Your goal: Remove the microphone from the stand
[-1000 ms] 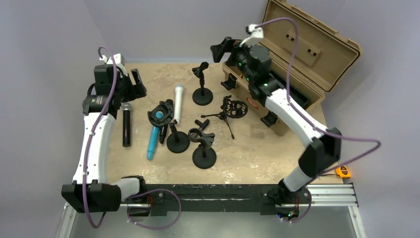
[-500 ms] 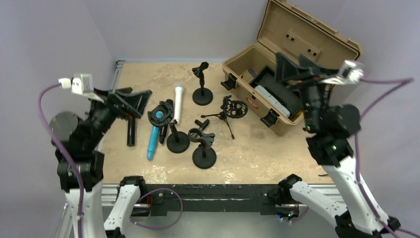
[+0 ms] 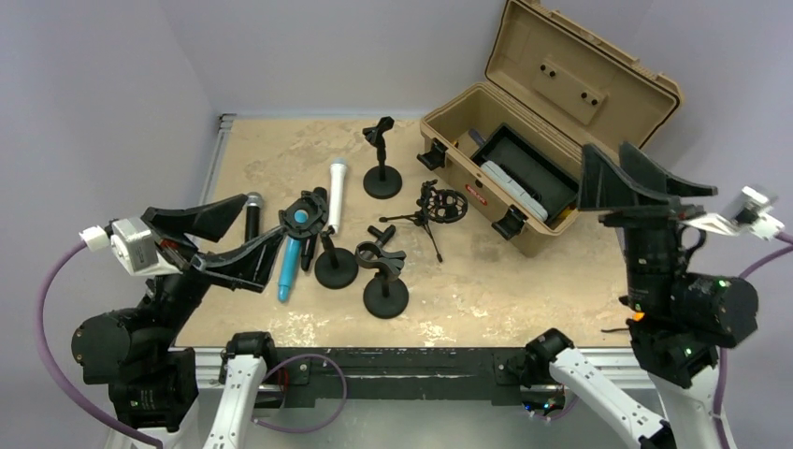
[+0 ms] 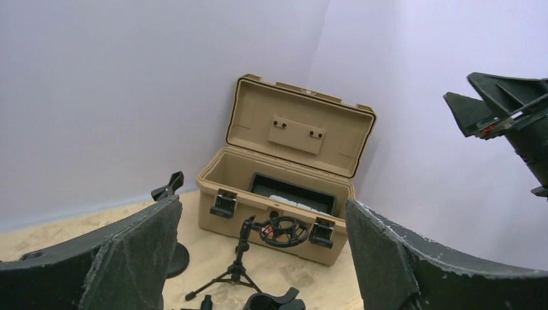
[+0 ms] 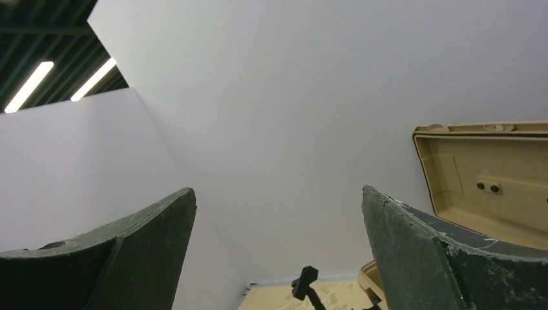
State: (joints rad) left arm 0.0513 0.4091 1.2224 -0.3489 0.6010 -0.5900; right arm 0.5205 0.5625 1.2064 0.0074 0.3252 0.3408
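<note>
Left gripper [image 3: 261, 223] and right gripper [image 3: 605, 150] both have their fingers spread wide with nothing between them, held up over the near corners of the table [image 3: 486, 281]. One black microphone [image 3: 252, 213] lies flat on the left side, clear of every stand. Just right of it, a blue microphone [image 3: 288, 267] has its head in the ring clip of a round-based stand [image 3: 335, 269].

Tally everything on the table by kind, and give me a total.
Microphones: 4 (two black microphones, blue microphone, white microphone)
Round-base stands: 3 (back stand, middle stand, front stand)
Tripod stands: 1 (tripod)
Cases: 1 (tan case, lid open)
Total: 9
</note>
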